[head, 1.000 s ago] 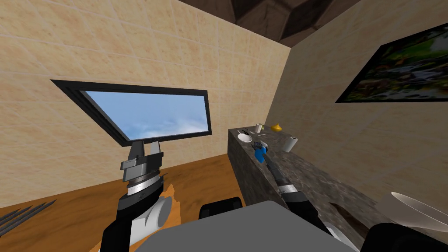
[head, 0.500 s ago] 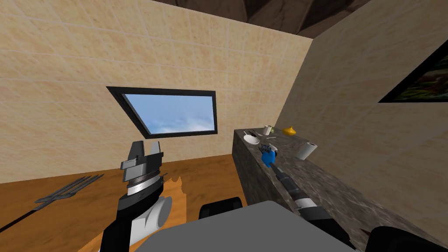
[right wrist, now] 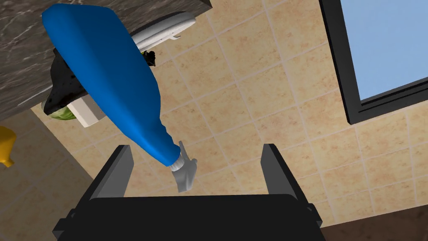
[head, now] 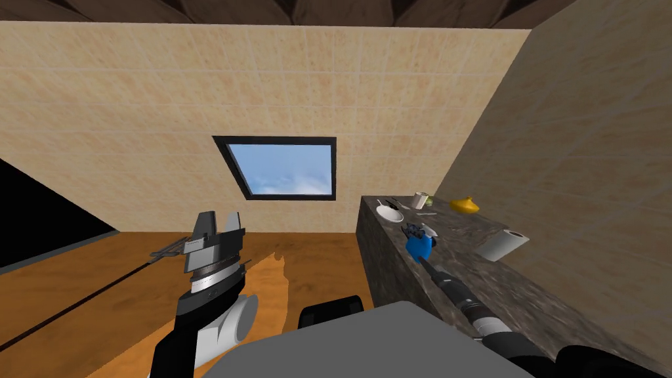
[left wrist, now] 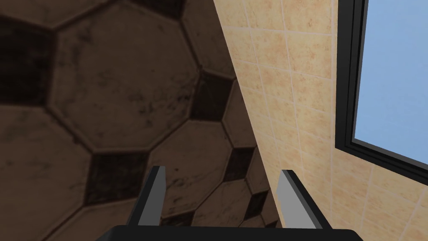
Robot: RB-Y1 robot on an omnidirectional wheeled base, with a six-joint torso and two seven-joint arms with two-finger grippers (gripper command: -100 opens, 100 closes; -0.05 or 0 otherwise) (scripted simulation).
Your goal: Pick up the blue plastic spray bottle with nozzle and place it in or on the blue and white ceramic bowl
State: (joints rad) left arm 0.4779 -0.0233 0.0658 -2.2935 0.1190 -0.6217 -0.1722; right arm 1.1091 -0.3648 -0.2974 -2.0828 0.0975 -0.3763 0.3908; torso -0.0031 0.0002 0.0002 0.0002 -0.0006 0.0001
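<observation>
R arm: your right gripper is out at the near edge of the dark stone-look counter. Jaws wide, clamping nothing.

Blue plastic spray bottle lies in the gap betw. the jaws. Its grey nozzle is in close to the gripper body and the fat blue base points away past the fingertips. Bottle sits slanted, neck nearer one blade than the other. You can see daylight betw. it and both blades. Can't tell whether the base rests on the counter top.

Beyond the fingertips, past the bottle's base: shallow round bowl on the counter, reads plain white, apart from the bottle. Small black lumpy object sits just beside the bottle's base, can't ID.

Further out from the jaws are a pale cup and a squat yellow object. Off to one side of the jaws, nearer the wall, is a white paper roll.

L arm: your left gripper is raised, well apart from the counter. Jaws wide, empty.
</observation>
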